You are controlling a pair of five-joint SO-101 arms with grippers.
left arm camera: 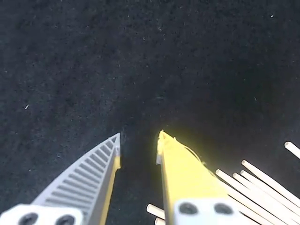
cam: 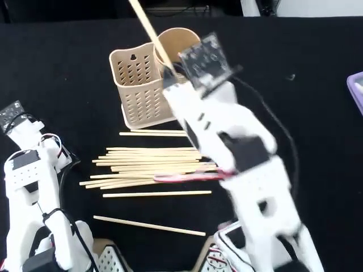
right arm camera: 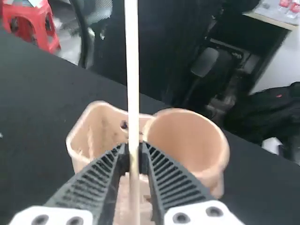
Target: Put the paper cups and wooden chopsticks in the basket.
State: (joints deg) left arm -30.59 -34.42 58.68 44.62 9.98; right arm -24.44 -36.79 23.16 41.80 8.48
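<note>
Wooden chopstick (right arm camera: 132, 70) pinched upright in the right claw (right arm camera: 133, 159), jaws closed on it, directly above the basket (right arm camera: 89, 140). Cup (right arm camera: 187, 140) sits in one end of the basket, just beside the stick. Loose pile (cam: 147, 167) of chopsticks lies on the black table (cam: 68, 34) in front of the basket; stray stick (cam: 148, 225) nearest the arm bases. Left claw (left arm camera: 138, 140) slightly parted, holding nothing, low over the table beside the pile's ends. Purple object (cam: 356, 88) at the table's edge.

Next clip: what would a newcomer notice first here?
The right gripper, shut on one chopstick that sticks up, hangs over the basket, where a cup stands. A pile of chopsticks lies on the black table between basket and arms.
</note>
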